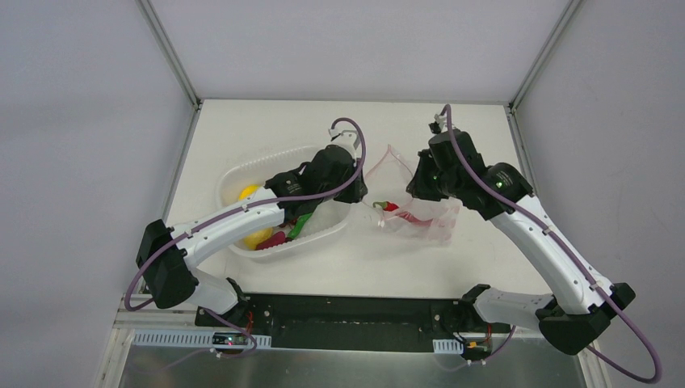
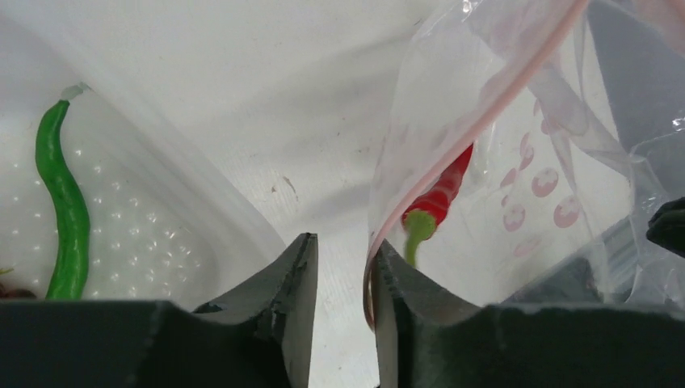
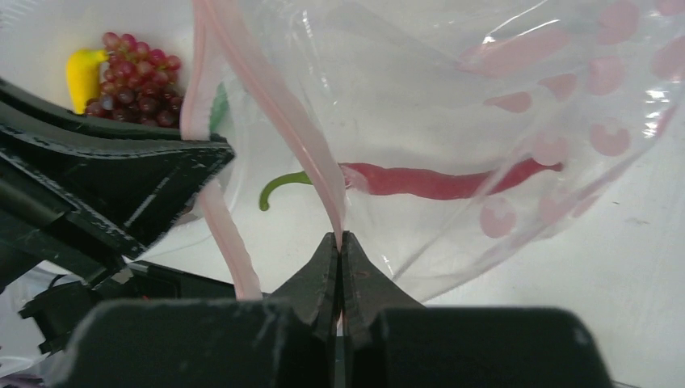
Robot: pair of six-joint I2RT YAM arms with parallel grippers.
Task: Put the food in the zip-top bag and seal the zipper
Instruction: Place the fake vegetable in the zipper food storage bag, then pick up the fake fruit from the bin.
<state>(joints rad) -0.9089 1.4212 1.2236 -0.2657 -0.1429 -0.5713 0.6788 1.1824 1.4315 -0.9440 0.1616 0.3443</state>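
The clear zip-top bag lies right of centre with its mouth held up and open. The red chili lies inside it, seen too in the left wrist view and the right wrist view. My right gripper is shut on the pink-red zipper at the bag's far lip. My left gripper is open at the mouth's near side, the zipper resting against its right finger. The green chili, grape bunch, banana and round yellow fruit lie in the tub.
The white translucent tub stands left of the bag, under the left arm's forearm. White walls with metal posts enclose the table on three sides.
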